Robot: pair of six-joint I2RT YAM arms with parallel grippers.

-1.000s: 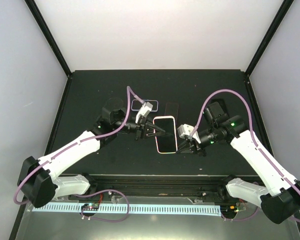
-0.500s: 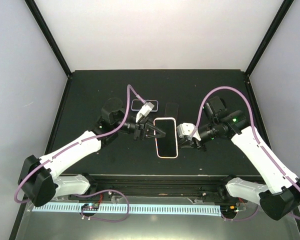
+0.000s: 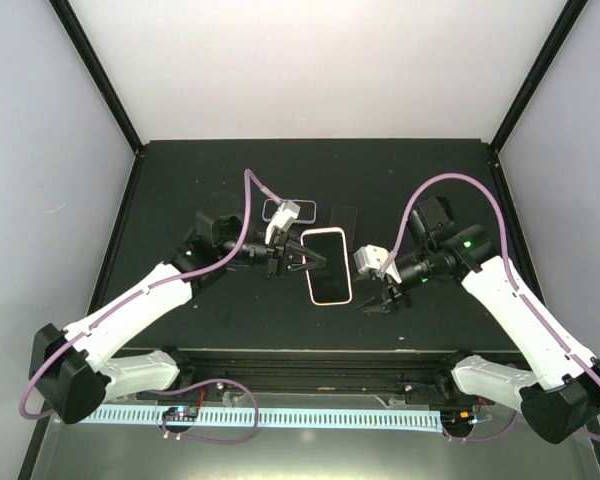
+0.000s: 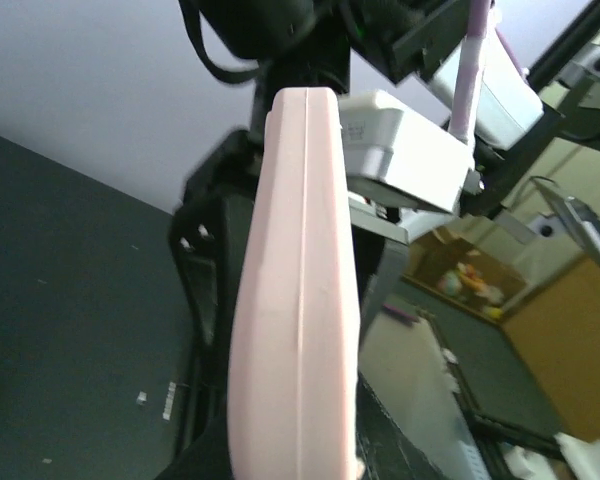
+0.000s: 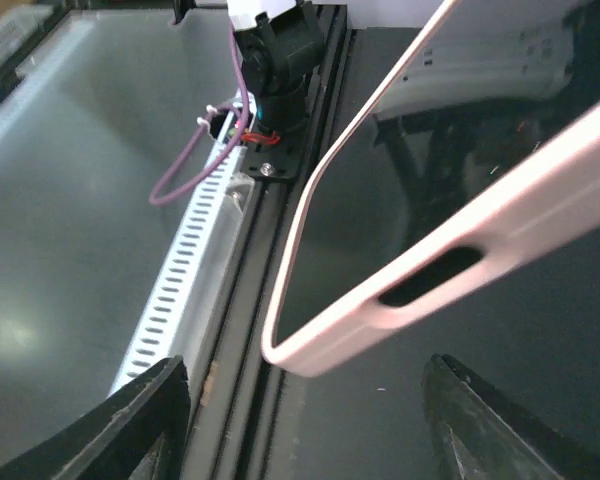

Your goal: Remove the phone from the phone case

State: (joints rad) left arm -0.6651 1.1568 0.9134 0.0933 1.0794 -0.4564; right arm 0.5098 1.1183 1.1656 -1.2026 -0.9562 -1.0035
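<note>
The left gripper is clamped on the left long edge of the pink phone case, holding it off the table; the right gripper hangs just right of the case's near corner, jaws spread wide, touching nothing; the phone sits in the case, screen up, long axis running from the arm bases toward the far wall; below lies a black table, enclosed by white walls.

Top view: bright, even, diffuse light; sharp focus; far white wall brightest. Left wrist view: pink case blurred, too close. Right wrist view: phone screen shows reflections.
</note>
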